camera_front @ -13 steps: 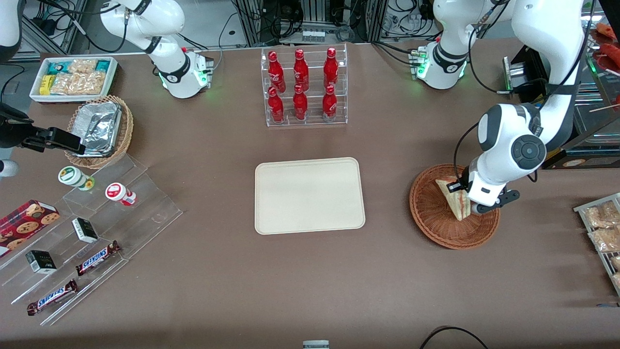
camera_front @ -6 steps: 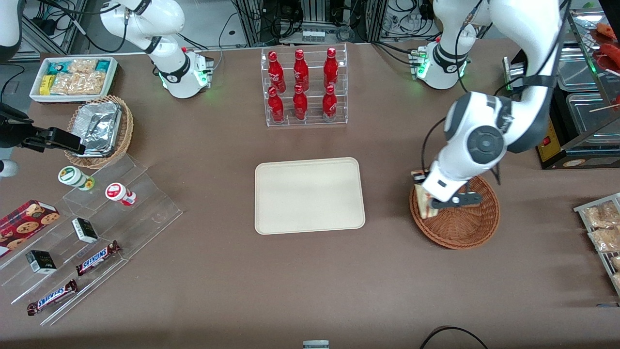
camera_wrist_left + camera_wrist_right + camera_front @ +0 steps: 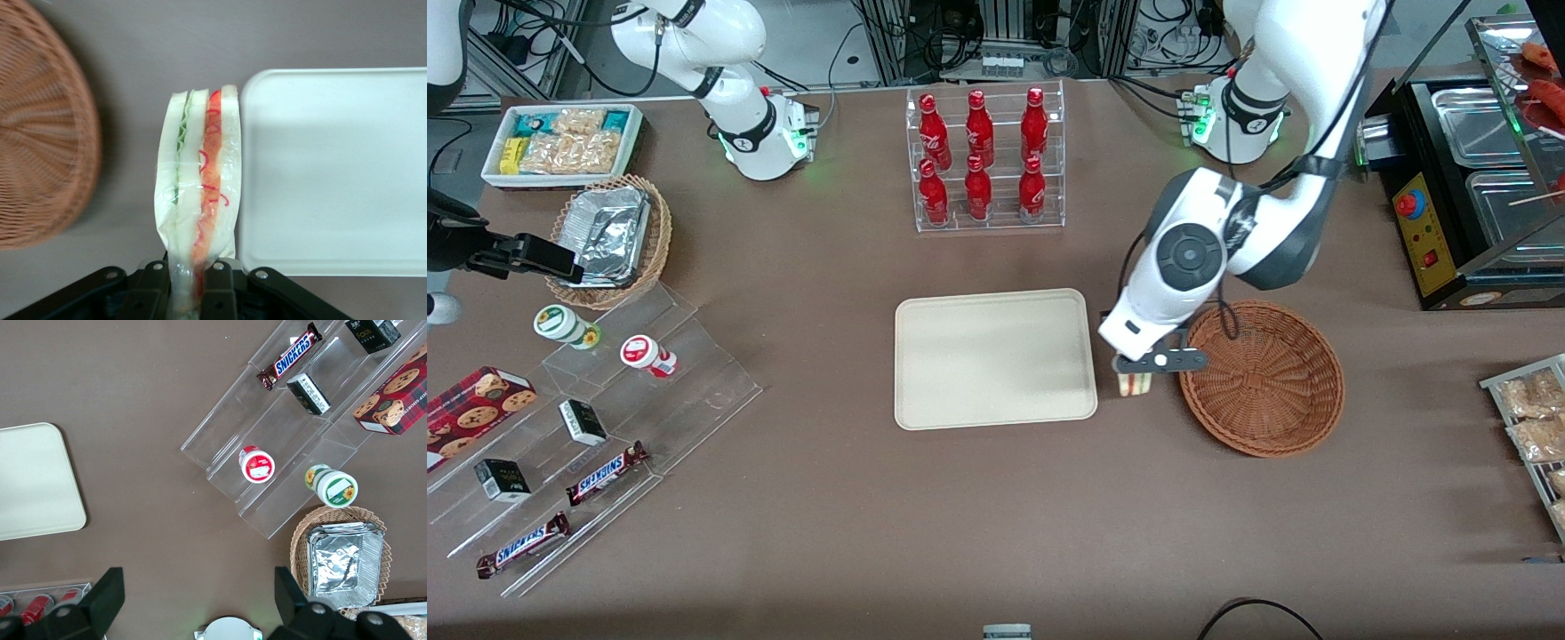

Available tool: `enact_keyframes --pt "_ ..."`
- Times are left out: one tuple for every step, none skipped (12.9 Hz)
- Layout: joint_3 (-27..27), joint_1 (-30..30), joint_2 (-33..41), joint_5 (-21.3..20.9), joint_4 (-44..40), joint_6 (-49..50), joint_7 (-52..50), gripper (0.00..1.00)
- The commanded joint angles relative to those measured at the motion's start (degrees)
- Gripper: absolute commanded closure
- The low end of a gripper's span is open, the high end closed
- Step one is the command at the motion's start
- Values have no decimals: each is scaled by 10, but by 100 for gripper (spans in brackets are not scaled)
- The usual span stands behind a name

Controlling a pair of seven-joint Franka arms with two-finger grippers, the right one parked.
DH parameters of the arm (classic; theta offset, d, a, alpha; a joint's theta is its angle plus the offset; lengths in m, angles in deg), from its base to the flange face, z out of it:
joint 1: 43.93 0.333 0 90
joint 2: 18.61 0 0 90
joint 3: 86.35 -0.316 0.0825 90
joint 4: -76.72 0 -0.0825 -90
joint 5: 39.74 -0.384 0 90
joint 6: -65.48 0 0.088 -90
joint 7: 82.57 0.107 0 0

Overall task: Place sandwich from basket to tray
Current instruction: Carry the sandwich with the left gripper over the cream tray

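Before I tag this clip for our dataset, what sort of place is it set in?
Probably a mock convenience-store counter in a robot lab: a rack of red bottles, Snickers bars on clear steps, cabling at the table's edge. The claw holds the sandwich between basket and tray.

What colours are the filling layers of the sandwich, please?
Green and red between white bread on the sandwich, clearest in the left wrist view, held by the gripper.

"SNICKERS" on bars (image 3: 607, 473) (image 3: 295, 357); bottles' (image 3: 978, 129) script unreadable.

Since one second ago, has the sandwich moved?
Yes. The sandwich, held by the gripper, left the basket and now hangs between it and the tray.
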Motion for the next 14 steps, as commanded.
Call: enact_keyframes --pt "-8 -44 -75 15 -100 11 -59 100" --pt "-8 -62 -95 14 -121 10 -80 100" --pt "-8 -80 -115 15 -138 8 -95 100" --pt "-8 -96 -130 14 -159 8 -110 100" --pt "-8 -106 -150 14 -185 7 -127 100" --pt "-8 -118 -169 13 -208 7 -142 100" --pt "-8 -128 -187 11 -227 7 -157 100" --pt "-8 -139 -202 9 -240 7 -170 100" --pt "-9 -147 -211 8 -248 7 -180 100" --pt "-9 -154 -219 8 -254 0 -186 100" --pt "-9 -157 -224 7 -256 -7 -192 100" --pt "-10 -162 -230 6 -261 -8 -198 100" --pt "-11 -166 -235 4 -266 -8 -203 100" --pt "-11 -167 -241 1 -270 -8 -207 100"
